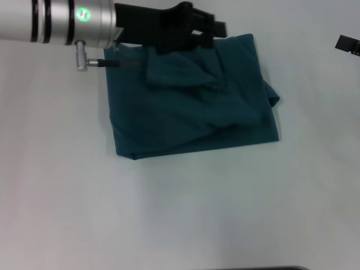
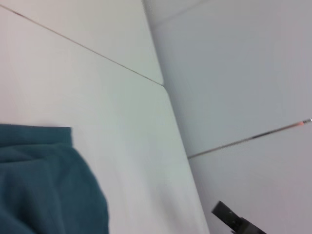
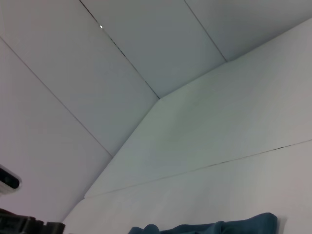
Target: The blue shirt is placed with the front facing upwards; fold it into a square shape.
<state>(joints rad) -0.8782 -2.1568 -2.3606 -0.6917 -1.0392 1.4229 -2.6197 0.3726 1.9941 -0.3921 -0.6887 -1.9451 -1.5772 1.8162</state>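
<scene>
The shirt point(image 1: 191, 101) lies on the white table point(image 1: 169, 214) already folded into a thick, roughly rectangular bundle, a little wider than deep, with its long axis running across the robot's front. No lettering shows, so the chest is turned inside. The near edge is fairly straight; the right side is looser, with a lobe of cloth bulging out past the right edge, and the top layer is rumpled into a ridge near the far edge.

The left gripper point(image 1: 194, 31) reaches in from the shirt's far-left corner and hangs over the far edge, its black body covering that hem. Whether the fingers are spread or closed, and whether they pinch any cloth, I cannot tell: the head view shows only the housing, and the left wrist view shows just a corner of the shirt point(image 2: 44, 180) with bare table beyond.

The right gripper point(image 1: 349, 45) sits well off to the shirt's right, beyond the far-right corner, only a dark tip in view, so its fingers cannot be judged either. Its wrist view catches a sliver of teal point(image 3: 214, 228) at the bottom.

Judged from the shape, the folding is nearly done, with squaring up left. What matters next: the shirt lies directly under and nearward of the left gripper, which is by far the closer arm, while the untidy lobe is on the side toward the right arm
</scene>
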